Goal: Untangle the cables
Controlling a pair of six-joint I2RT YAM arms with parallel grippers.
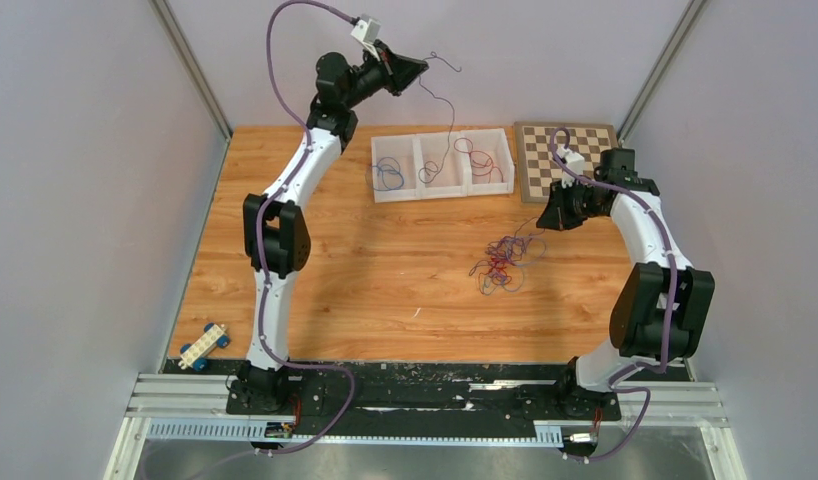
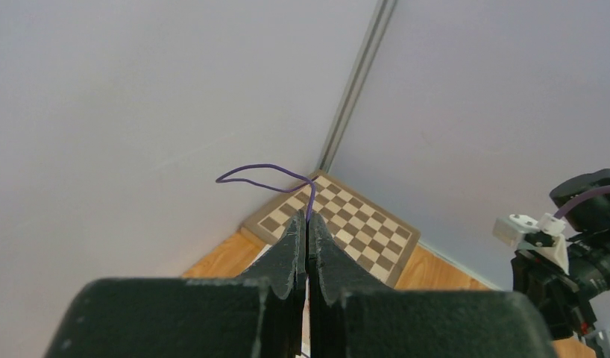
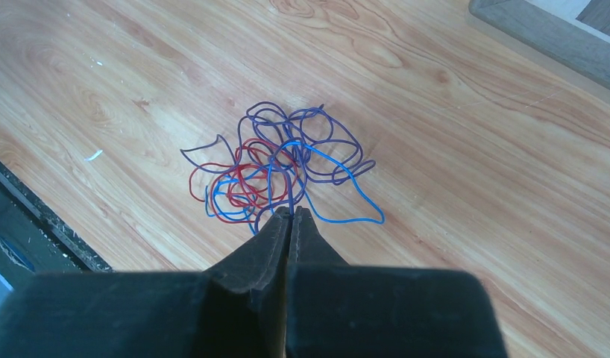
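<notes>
Wires [image 1: 500, 262] in blue, red and purple are lying tangled in a heap on the worktop [image 1: 365, 280], and my right hand [image 3: 291, 216] is hanging clenched just over them; I cannot tell whether it is pinching a strand. My left hand [image 2: 308, 224] is reaching high, clenching one purple wire [image 2: 265, 165] that is dangling down over the white tray [image 1: 443, 192] at the worktop's far side.

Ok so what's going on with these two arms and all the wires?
The left gripper, raised high, is shut on one purple cable dangling over the white tray, where a few strands already lie. The right gripper is shut at the edge of the red, blue and purple tangle on the table; whether it pinches a strand is unclear.
</notes>
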